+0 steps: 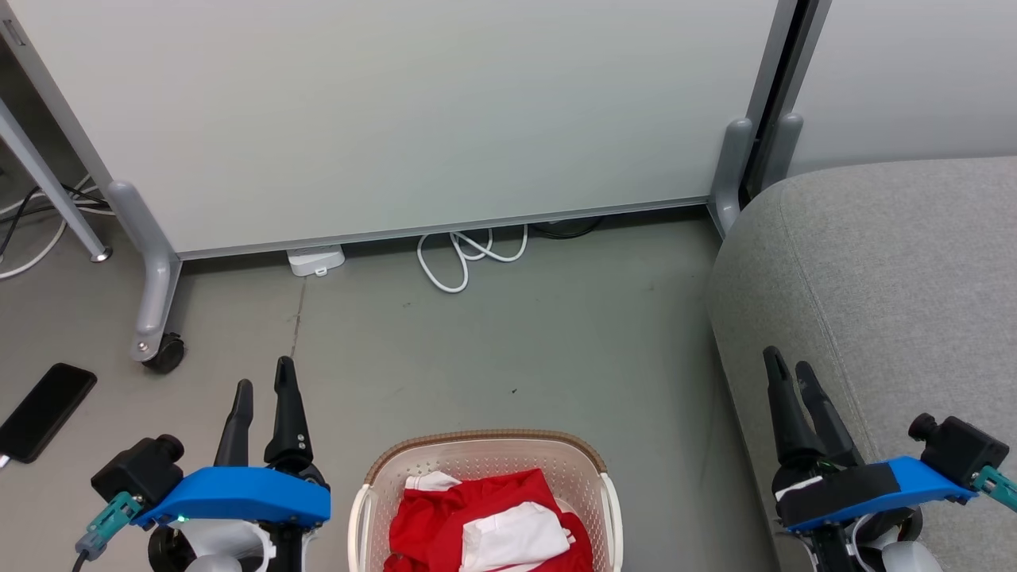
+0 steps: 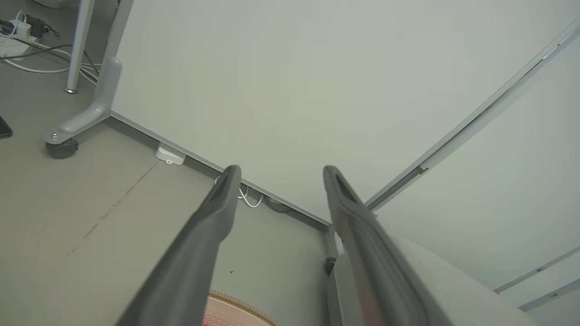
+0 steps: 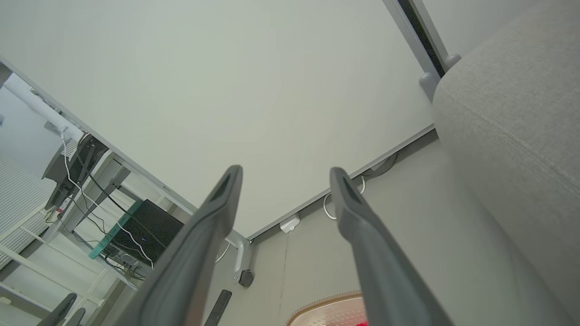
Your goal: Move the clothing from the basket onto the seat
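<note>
The cream basket (image 1: 485,453) with its brown rim stands on the floor at the bottom centre of the head view. Inside lies the red clothing (image 1: 445,516) with white panels, bunched up. The grey seat (image 1: 890,278) fills the right side; its edge appears as the seat (image 3: 512,108) in the right wrist view and the seat (image 2: 444,280) in the left wrist view. My left gripper (image 1: 264,380) is open, left of the basket, holding nothing. My right gripper (image 1: 788,362) is open, over the seat's front edge, also holding nothing. The basket rim (image 2: 240,305) and the basket rim (image 3: 331,303) peek in below.
A white partition panel (image 1: 397,111) on castor feet (image 1: 163,349) closes off the far side. A white cable loop (image 1: 469,254) and a power adapter (image 1: 316,260) lie at its base. A black phone (image 1: 46,409) lies on the floor at left. Bare grey floor lies between basket and panel.
</note>
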